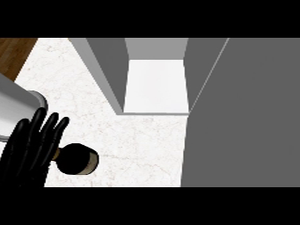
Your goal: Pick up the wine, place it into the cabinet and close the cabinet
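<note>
Left hand (30, 147) beside wine (78, 158), cabinet (155, 85) open

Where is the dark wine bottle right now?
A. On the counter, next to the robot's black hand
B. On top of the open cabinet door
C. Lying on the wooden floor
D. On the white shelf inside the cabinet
A: the wine bottle sits on the marbled counter right beside the left hand, while the white shelf of the cabinet holds nothing.
</note>
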Controlling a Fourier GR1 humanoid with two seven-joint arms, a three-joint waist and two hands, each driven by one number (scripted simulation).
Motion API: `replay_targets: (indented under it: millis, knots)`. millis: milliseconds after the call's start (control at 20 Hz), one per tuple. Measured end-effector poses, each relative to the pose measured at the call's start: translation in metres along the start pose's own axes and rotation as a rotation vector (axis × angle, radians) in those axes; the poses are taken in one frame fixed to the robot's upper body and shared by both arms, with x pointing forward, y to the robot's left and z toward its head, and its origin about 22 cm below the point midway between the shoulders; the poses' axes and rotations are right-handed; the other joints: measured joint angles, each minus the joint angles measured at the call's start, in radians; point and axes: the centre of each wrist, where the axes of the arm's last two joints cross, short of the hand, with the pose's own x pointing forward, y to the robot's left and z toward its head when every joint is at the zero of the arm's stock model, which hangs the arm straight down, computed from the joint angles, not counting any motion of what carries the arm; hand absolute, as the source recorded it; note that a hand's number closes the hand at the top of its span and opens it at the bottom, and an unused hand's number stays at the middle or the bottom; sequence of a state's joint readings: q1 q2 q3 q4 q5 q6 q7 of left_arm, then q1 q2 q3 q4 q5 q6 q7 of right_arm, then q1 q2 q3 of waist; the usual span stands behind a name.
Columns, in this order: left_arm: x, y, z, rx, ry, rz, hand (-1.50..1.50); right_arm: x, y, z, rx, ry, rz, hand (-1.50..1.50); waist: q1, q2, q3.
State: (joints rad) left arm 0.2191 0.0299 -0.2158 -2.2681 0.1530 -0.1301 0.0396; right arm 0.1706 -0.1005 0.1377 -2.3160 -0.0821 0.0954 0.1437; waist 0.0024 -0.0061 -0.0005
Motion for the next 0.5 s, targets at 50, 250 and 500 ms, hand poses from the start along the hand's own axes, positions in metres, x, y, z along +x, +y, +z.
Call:
replay_targets:
  millis: [50, 250, 500]
  knots:
    - [0.008, -0.004, 0.002, -0.004, 0.009, 0.018, -1.5, 0.003, 0.003, 0.001, 0.013, 0.003, -0.012, -1.5, 0.0, 0.0, 0.0]
    - [0.023, -0.025, 0.009, -0.018, 0.025, 0.068, -1.5, 0.018, 0.001, 0.001, 0.039, 0.012, -0.035, -1.5, 0.0, 0.002, 0.001]
    - [0.038, -0.044, 0.017, -0.015, 0.05, 0.08, -1.5, 0.032, 0.006, -0.004, 0.053, 0.02, -0.043, -1.5, 0.002, 0.003, 0.001]
